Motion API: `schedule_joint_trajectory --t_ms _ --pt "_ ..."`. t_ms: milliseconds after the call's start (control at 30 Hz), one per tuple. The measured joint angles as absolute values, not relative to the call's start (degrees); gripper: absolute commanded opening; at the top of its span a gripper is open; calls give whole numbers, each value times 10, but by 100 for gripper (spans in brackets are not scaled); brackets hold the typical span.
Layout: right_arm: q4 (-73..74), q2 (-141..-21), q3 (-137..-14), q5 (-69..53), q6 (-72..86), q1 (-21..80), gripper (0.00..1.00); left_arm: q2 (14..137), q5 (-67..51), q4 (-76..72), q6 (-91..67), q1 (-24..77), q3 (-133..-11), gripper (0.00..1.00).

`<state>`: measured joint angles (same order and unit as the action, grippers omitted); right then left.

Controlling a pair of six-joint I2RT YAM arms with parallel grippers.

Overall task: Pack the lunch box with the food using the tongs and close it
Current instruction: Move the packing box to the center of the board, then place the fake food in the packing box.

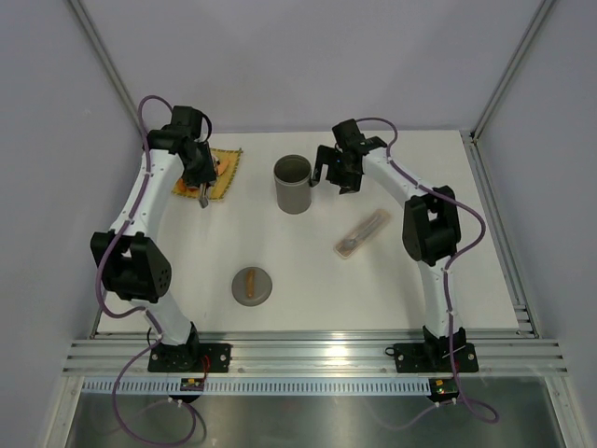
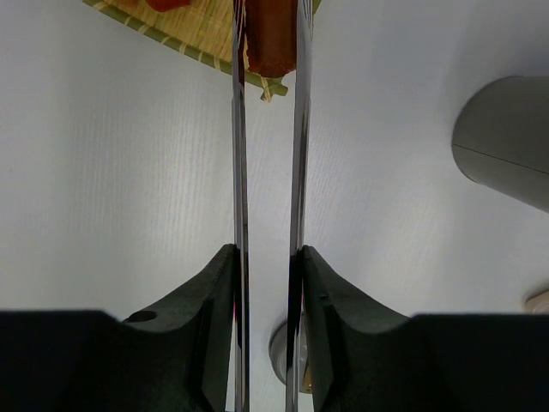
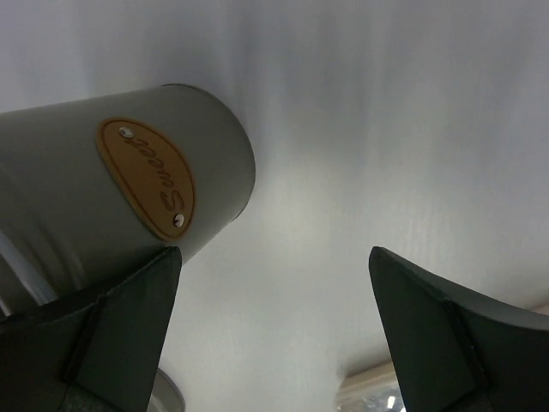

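Note:
My left gripper (image 2: 268,249) is shut on the silver tongs (image 2: 239,154), one slim arm against each finger. At the tongs' far end a brown-orange piece of food (image 2: 271,39) sits pinched between the tips, above the corner of the yellow woven mat (image 2: 184,39). In the top view this gripper (image 1: 199,177) hangs over the mat (image 1: 222,177), where more food (image 1: 225,166) lies. The grey lunch box (image 1: 293,184) stands upright and uncovered mid-table. My right gripper (image 1: 328,170) is open just right of it. In the right wrist view the lunch box (image 3: 129,189) lies beside the left finger (image 3: 129,318).
The round grey lid (image 1: 252,285) with a brown handle lies on the table nearer the arm bases. A flat pale cutlery case (image 1: 362,233) lies right of centre, under the right arm. The lunch box (image 2: 506,137) also shows at the right of the left wrist view.

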<state>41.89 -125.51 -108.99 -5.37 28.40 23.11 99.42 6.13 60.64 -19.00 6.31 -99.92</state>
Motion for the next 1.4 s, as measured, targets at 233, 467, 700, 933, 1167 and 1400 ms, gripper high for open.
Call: schedule_joint_trajectory --t_ms 233,467,700,933,1167,1400 --pt "418 -1328 -1215 -92 321 270 98 986 42 614 -189 69 -1002 4" --pt "441 -1361 -1274 -102 328 274 99 974 24 625 -181 95 -1018 4" --pt "462 -1350 -1264 -77 310 273 99 953 17 620 -178 128 -1047 4" --pt "473 -1294 -1180 -38 287 272 99 935 -11 616 -173 154 -1049 4" --pt "464 -1240 -1106 -20 282 270 99 926 -35 597 -171 183 -1026 4" --pt "462 -1237 -1096 -2 278 268 99 929 -46 593 -170 200 -1024 4"
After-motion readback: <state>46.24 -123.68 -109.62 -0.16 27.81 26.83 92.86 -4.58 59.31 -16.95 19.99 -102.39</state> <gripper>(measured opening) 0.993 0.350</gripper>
